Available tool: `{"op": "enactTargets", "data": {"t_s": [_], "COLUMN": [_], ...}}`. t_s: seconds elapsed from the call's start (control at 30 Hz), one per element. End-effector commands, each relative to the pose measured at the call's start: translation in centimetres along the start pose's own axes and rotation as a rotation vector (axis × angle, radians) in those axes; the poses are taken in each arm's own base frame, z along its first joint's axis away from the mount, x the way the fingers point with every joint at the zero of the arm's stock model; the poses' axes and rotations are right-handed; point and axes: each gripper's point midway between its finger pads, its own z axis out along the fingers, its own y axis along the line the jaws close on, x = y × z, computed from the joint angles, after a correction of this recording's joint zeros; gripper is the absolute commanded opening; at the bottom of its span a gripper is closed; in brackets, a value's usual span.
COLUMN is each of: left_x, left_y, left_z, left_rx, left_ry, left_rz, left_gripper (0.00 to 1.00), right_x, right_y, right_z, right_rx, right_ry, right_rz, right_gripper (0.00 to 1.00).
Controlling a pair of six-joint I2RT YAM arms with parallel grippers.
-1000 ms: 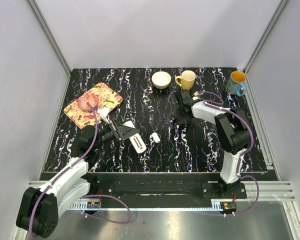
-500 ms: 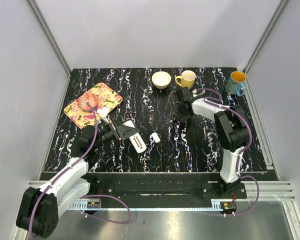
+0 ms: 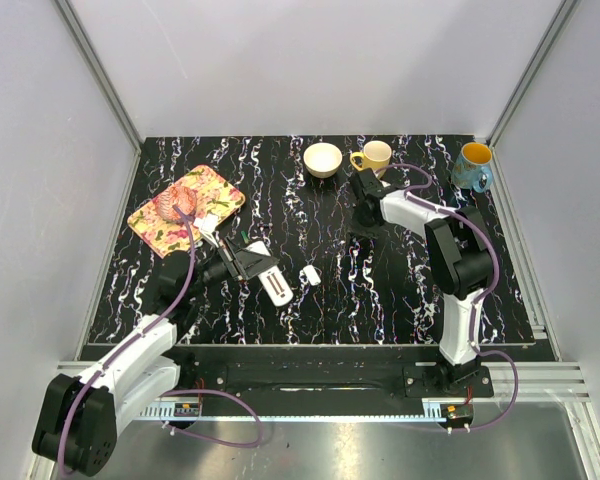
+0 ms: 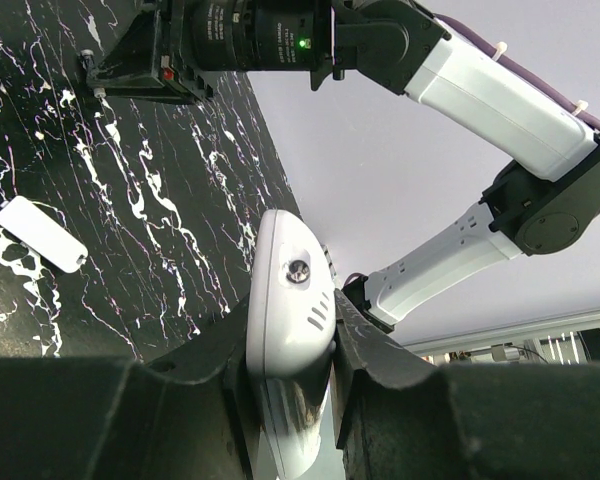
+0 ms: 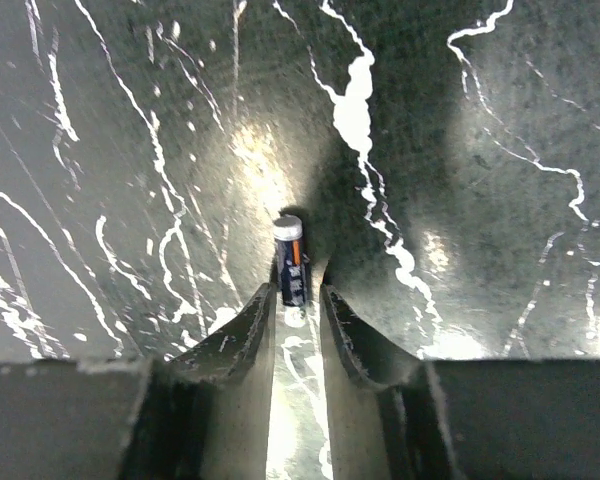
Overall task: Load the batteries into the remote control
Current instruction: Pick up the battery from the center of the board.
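Note:
My left gripper (image 3: 248,264) is shut on the slim white remote control (image 3: 275,286), which juts toward the table's middle. In the left wrist view the remote control (image 4: 290,290) sits clamped between both fingers of the left gripper (image 4: 290,335). My right gripper (image 3: 361,228) points down at the table below the yellow mug. In the right wrist view a dark blue battery (image 5: 291,262) with a silver cap lies on the table. Its near end sits between the tips of the right gripper (image 5: 298,296), whose jaws stand narrowly apart around it.
A small loose white plastic piece (image 3: 308,273) lies right of the remote; it also shows in the left wrist view (image 4: 41,233). A cream bowl (image 3: 322,159), yellow mug (image 3: 374,158) and blue mug (image 3: 472,166) stand at the back. A floral tray (image 3: 212,187) sits back left.
My right arm has shifted slightly toward the back of the table, its gripper still low over the same spot. The left arm and remote have not moved.

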Motion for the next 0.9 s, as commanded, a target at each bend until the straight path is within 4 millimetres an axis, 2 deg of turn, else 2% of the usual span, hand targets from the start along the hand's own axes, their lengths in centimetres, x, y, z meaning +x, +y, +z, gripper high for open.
{"op": "enactTargets", "data": {"t_s": [0.0,0.13,0.27,0.37,0.5,0.53,0.57,0.6,0.7,0.73,0.8,0.83,0.87], "left_x": [-0.7,-0.7,-0.7,-0.7,-0.7,-0.7,-0.8,-0.9,-1.2,-1.4,-1.8,-2.0,-2.0], "left_y": [-0.8,-0.7,-0.4,-0.4,-0.2,-0.1,-0.1,-0.1,0.0,-0.1,0.1,-0.1,0.1], "left_z": [0.1,0.2,0.2,0.2,0.2,0.2,0.2,0.3,0.4,0.5,0.7,0.9,1.2], "left_rx": [0.035,0.032,0.024,0.021,0.015,0.011,0.013,0.009,-0.001,-0.001,-0.012,-0.006,-0.011], "left_ry": [-0.032,-0.029,-0.028,-0.029,-0.034,-0.036,-0.038,-0.041,-0.056,-0.060,-0.074,-0.082,-0.081], "left_rz": [0.032,0.031,0.027,0.026,0.026,0.024,0.025,0.023,0.016,0.015,0.011,0.014,0.007], "left_gripper": [0.00,0.00,0.00,0.00,0.00,0.00,0.00,0.00,0.00,0.00,0.00,0.00,0.00], "right_x": [3.0,3.6,3.8,3.6,3.5,3.4,3.3,3.2,2.6,2.2,2.9,3.2,5.0], "right_y": [-4.1,-4.4,-4.3,-4.2,-4.2,-4.2,-4.3,-4.2,-3.7,-2.8,-2.3,-1.0,0.1], "right_z": [-0.5,-0.3,0.1,0.3,0.3,0.2,0.1,-0.1,-2.2,-4.0,-6.0,-8.2,-9.7], "right_rx": [0.122,0.128,0.132,0.132,0.131,0.131,0.127,0.123,0.078,0.038,-0.005,-0.070,-0.111], "right_ry": [0.086,0.098,0.100,0.101,0.093,0.086,0.079,0.070,0.037,0.000,-0.009,-0.026,-0.002], "right_rz": [-0.174,-0.190,-0.191,-0.191,-0.192,-0.195,-0.200,-0.202,-0.216,-0.226,-0.289,-0.311,-0.387], "right_gripper": [0.32,0.37,0.36,0.29,0.15,0.06,0.02,0.00,0.00,0.00,0.00,0.00,0.00]}}
